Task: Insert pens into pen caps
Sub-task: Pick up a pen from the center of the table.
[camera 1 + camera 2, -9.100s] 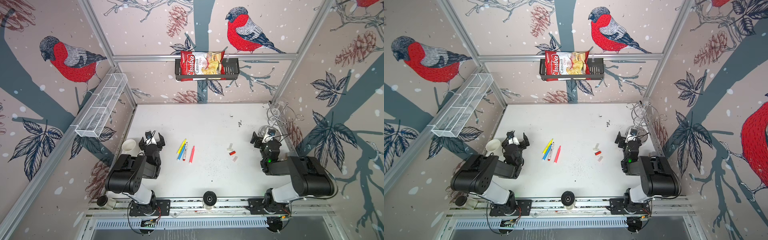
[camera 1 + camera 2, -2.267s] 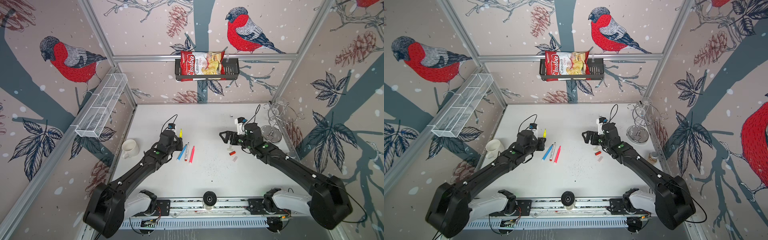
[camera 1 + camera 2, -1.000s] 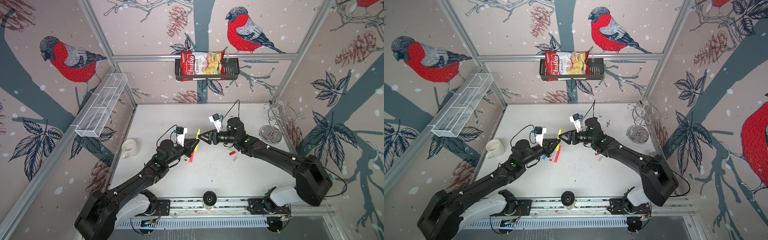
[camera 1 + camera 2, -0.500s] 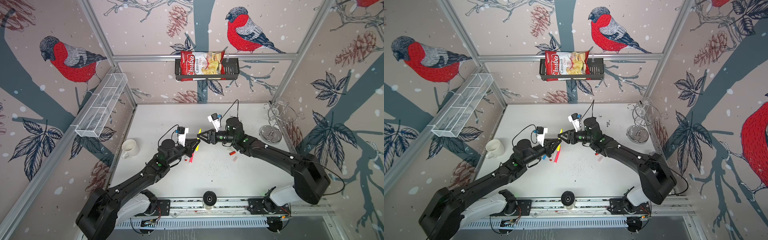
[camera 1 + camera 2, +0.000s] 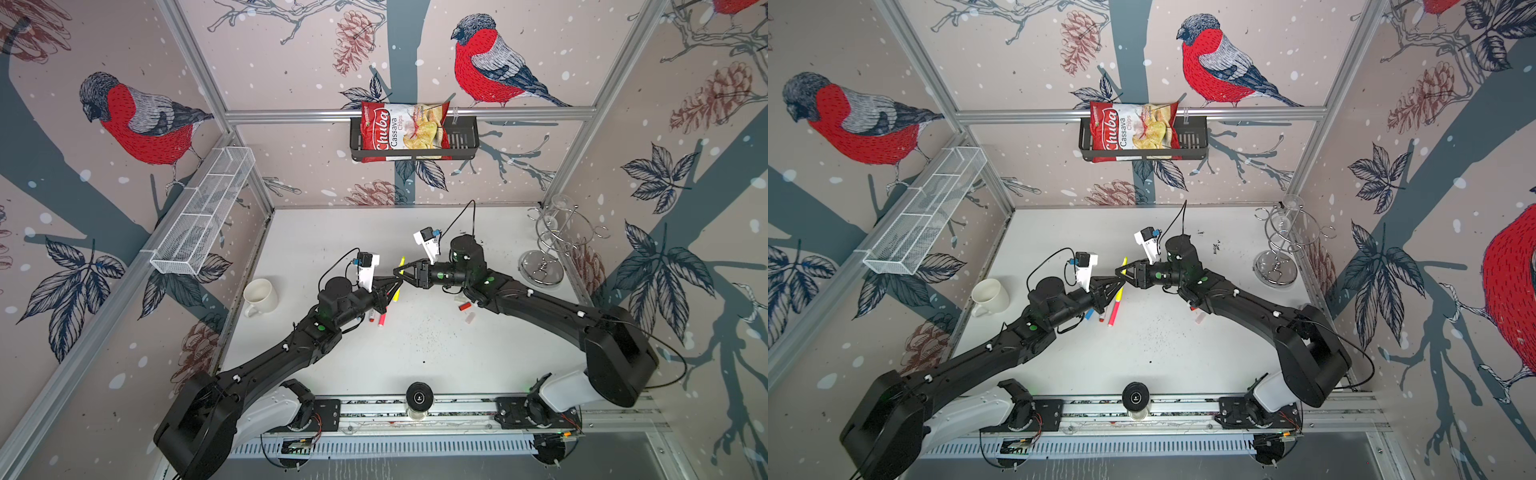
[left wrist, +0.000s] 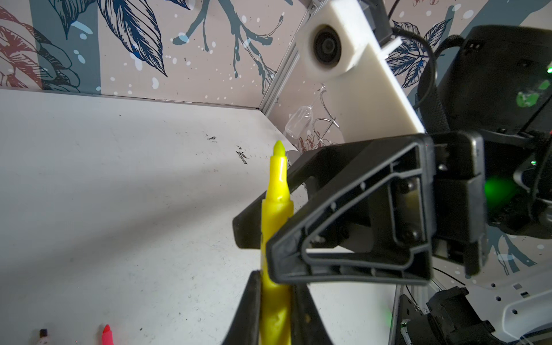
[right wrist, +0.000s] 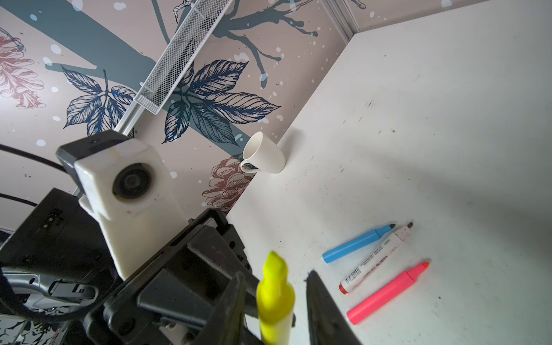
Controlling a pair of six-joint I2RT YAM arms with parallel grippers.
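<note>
The red chip bag in the wall basket reads "Chuba Cassava Chips".

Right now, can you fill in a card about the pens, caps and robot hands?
yellow pen: in the air, tip bare
left gripper: shut on the yellow pen
right gripper: open, jaws either side of the yellow pen
blue pen, white pen, pink pen: side by side on the table
red cap, whitish cap: on the table, no pen in them

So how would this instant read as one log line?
left gripper: shut on yellow pen | right gripper: open, jaws astride same pen | blue pen, pink pen, white pen: on table
</note>
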